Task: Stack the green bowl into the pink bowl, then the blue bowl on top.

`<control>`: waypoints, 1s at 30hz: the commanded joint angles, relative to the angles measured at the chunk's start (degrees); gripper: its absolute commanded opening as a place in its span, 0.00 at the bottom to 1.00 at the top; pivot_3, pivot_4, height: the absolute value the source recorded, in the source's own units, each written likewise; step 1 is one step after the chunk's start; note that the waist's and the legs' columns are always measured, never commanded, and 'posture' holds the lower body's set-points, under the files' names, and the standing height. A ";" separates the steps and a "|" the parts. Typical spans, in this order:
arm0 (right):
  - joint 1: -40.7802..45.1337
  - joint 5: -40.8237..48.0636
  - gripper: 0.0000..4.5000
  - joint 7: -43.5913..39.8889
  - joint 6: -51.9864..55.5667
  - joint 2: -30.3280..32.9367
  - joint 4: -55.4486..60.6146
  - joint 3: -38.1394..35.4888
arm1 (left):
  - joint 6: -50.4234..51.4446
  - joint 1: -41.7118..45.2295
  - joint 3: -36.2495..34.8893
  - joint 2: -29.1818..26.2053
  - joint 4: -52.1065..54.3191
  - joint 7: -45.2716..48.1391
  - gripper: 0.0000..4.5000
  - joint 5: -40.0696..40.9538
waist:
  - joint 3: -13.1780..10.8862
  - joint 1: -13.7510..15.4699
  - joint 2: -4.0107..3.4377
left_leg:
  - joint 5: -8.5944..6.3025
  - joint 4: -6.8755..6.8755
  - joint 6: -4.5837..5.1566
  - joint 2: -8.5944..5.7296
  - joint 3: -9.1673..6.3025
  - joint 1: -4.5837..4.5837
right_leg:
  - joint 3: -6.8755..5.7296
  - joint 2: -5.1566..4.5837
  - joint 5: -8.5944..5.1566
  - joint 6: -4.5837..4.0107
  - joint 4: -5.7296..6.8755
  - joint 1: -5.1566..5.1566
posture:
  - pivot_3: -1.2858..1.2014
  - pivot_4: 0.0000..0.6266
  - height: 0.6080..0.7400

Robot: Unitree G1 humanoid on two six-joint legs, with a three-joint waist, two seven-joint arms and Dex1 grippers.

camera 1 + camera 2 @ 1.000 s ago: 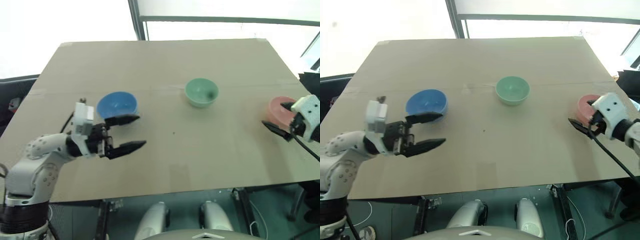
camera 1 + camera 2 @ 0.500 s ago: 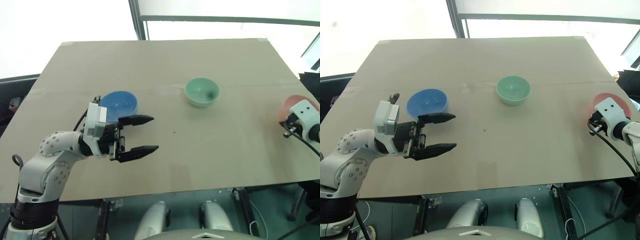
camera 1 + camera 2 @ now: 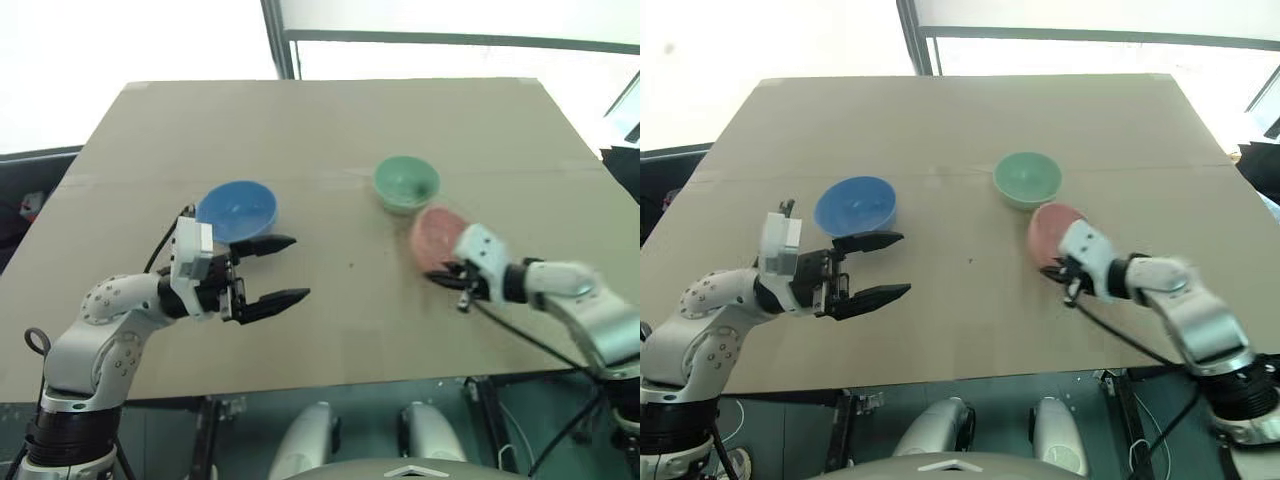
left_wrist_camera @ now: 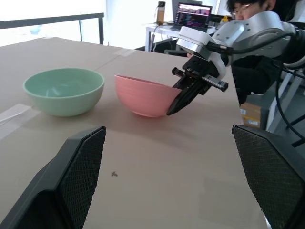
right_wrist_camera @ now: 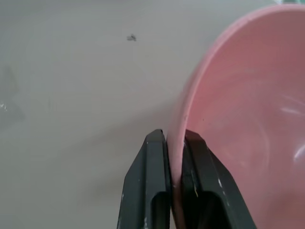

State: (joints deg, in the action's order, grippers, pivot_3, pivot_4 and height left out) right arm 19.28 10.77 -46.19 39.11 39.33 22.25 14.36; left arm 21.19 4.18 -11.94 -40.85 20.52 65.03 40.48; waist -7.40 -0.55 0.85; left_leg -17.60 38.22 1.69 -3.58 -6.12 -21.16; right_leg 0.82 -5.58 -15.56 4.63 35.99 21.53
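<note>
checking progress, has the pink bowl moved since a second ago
Yes. The pink bowl, pinched at its rim by the right gripper, has come from the table's right edge to beside the green bowl.

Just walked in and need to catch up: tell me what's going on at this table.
A two-armed humanoid robot is stacking bowls. Its right gripper is shut on the rim of the round salmon-pink plastic bowl, held beside the smaller mint-green plastic bowl. The left gripper hangs open near the round sky-blue plastic bowl, holding nothing. All this is on a brown cardboard-covered table. Nothing is stacked yet.
</note>
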 commanded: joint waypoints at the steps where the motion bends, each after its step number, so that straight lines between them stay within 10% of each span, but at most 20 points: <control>1: 1.56 -3.84 0.01 0.09 -1.32 -1.18 -2.88 5.69 | -1.88 0.00 0.20 0.10 1.11 -0.27 1.00 -1.08 | 0.12 -0.06 0.19 | 0.00 0.04 0.00 0.00 0.00 0.00 | -0.01 0.01 0.02 -0.02 0.02 0.00 | 0.52 0.24 1.00; 3: 2.87 -4.46 0.01 -0.26 -1.30 -1.29 -3.99 5.70 | -1.99 -0.23 -0.09 0.04 1.20 -0.55 1.00 -1.11 | 0.16 -0.22 0.27 | 0.00 0.06 0.00 0.03 0.00 0.02 | -0.01 0.04 0.02 -0.01 0.08 0.00 | 0.52 0.24 1.00; 9: 4.03 -0.88 0.59 -4.23 1.80 2.39 1.07 1.80 | -1.97 -2.27 -0.46 0.03 2.59 -1.55 1.00 -1.08 | -0.02 -0.04 -0.02 | 0.03 -0.04 -0.06 0.11 0.02 0.05 | 0.01 0.09 0.02 -0.02 0.23 0.12 | 0.52 0.24 1.00; 18: 19.56 3.85 0.59 -1.51 2.14 -2.14 -5.91 -5.87 | -1.69 -2.57 -0.14 0.67 3.35 -3.94 1.00 -0.83 | -0.04 -0.26 -0.03 | 0.03 -0.07 -0.06 0.13 -0.05 -0.09 | -0.06 0.09 0.02 -0.01 0.08 0.17 | 0.52 0.24 1.00; 30: 43.34 -23.86 0.59 -7.28 -63.54 3.65 -66.99 8.70 | -2.46 -4.73 -1.26 1.02 4.36 -5.70 1.00 -1.04 | -0.19 -2.03 -0.19 | 0.00 -0.28 0.03 -0.13 -0.04 -0.11 | -0.23 -0.13 0.02 -0.01 -0.02 0.36 | 0.52 0.24 1.00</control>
State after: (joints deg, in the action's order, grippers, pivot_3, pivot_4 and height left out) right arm 59.04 -11.04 -51.31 -15.40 41.92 -40.39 22.64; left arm 19.71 0.31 -11.42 -39.80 22.06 59.85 39.25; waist -7.59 -2.58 0.66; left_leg -17.60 37.94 1.72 -3.70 -6.17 -21.27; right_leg 0.56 -5.70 -15.54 4.62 35.91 21.90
